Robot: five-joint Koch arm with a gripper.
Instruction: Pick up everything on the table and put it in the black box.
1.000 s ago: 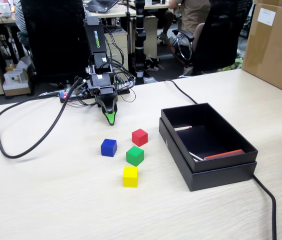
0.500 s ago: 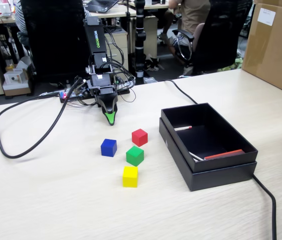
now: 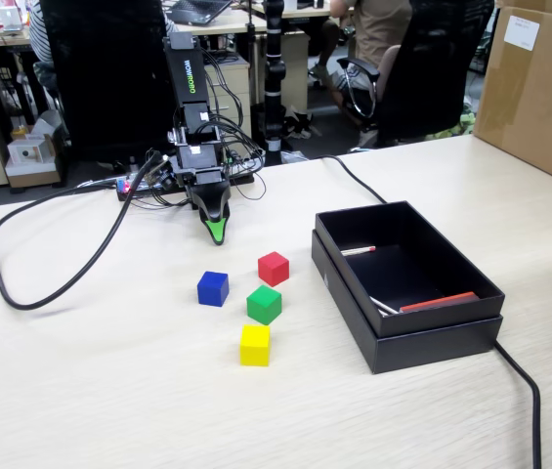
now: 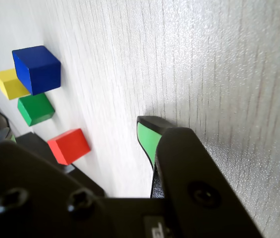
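Pale counter [image 3: 109, 391]: four cubes [image 3: 264, 304] loose beside black box [image 3: 422, 344]; tool [image 3: 217, 233] tip-down behind them, jaw state unclear.

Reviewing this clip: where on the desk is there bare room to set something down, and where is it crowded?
Bare table lies in front of the yellow cube and left of the blue cube. Crowded: the red cube and green cube cluster beside the black box, and cables around the gripper.
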